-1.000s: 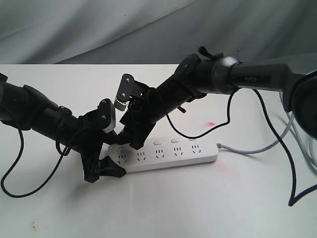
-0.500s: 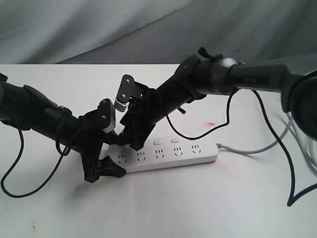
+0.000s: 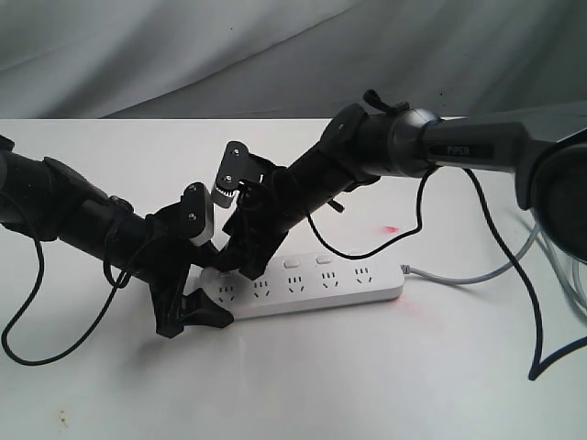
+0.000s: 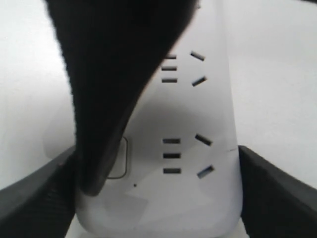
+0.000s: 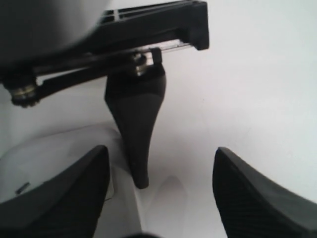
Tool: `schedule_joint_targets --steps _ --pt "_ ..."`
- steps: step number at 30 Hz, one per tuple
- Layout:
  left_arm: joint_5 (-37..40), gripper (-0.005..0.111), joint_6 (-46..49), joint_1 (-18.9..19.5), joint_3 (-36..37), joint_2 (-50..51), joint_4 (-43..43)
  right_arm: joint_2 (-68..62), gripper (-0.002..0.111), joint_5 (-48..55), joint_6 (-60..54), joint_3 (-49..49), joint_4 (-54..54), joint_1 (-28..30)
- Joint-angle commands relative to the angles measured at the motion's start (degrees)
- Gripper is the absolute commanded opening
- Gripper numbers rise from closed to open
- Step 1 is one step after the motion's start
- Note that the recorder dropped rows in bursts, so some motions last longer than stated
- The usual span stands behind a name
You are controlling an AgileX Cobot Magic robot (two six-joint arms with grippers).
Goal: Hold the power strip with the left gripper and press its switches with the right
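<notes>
The white power strip (image 3: 312, 289) lies flat on the white table, its grey cord (image 3: 477, 275) trailing right. My left gripper (image 3: 194, 307) is shut on its left end; in the left wrist view the strip (image 4: 198, 109) fills the gap between both fingers (image 4: 277, 193). My right gripper (image 3: 237, 261) reaches down over that same end with its fingers open. One black right finger (image 4: 99, 99) rests on the end switch (image 4: 120, 161), covering most of it. Two more switches (image 3: 293, 263) show farther right. The right wrist view shows my right gripper (image 5: 158, 183) spread wide, one finger (image 5: 64, 198) over the strip (image 5: 49, 148).
A thin black cable (image 3: 18, 344) loops on the table at the left, and another (image 3: 541, 348) hangs at the right. A red light spot (image 3: 392, 228) sits behind the strip. Grey cloth (image 3: 275, 55) backs the table.
The right arm has moved slightly down over the strip's end. The left gripper and the strip have not moved.
</notes>
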State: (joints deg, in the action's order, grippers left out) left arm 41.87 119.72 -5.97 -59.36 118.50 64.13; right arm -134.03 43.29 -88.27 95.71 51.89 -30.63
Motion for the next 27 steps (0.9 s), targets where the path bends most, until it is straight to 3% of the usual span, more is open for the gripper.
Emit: schedule_joint_targets --steps 1,27 --pt "0.1 0.0 0.2 -0.3 -0.2 -0.2 0.4 -0.4 0.057 0.8 0.3 -0.3 -5.3 -0.2" --pt "0.1 0.0 0.2 -0.3 -0.2 -0.2 0.4 -2.1 0.057 0.6 4.0 -0.6 -8.1 -0.2"
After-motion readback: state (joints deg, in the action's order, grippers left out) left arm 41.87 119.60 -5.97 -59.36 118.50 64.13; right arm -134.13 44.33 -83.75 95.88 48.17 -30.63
